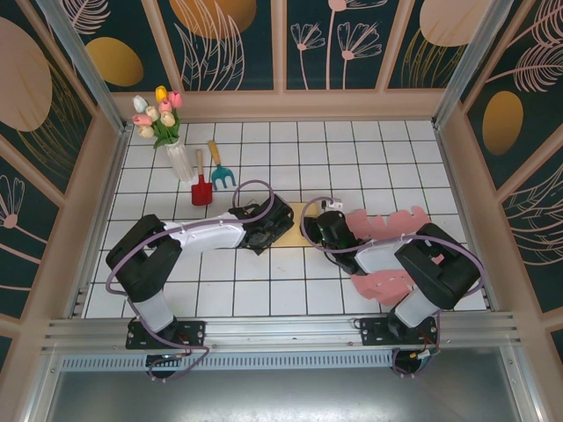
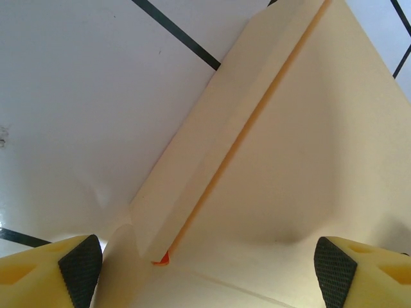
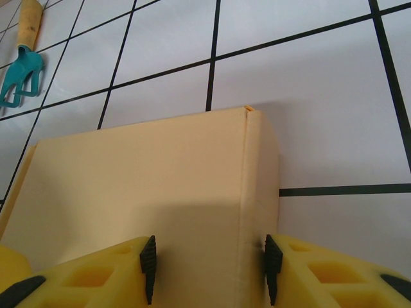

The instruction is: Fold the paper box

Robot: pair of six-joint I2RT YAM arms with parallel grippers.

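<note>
The paper box (image 1: pixel 295 217) is cream card and lies on the white tiles at mid-table, between my two grippers. My left gripper (image 1: pixel 266 227) reaches it from the left. In the left wrist view that gripper (image 2: pixel 207 273) is open wide, a folded double wall (image 2: pixel 212 147) of the box running between its pads, with a small orange-red spot (image 2: pixel 164 258) at the wall's near end. My right gripper (image 1: pixel 322 229) meets the box from the right. In the right wrist view it (image 3: pixel 210 273) stands half open astride a box corner (image 3: pixel 247 192).
Pink scalloped sheets (image 1: pixel 389 224) lie by the right arm, another (image 1: pixel 387 283) nearer the front. A white vase of tulips (image 1: pixel 176 149), a red trowel (image 1: pixel 201 187) and a teal hand rake (image 1: pixel 220 172) stand at the back left. Frame posts wall in the table.
</note>
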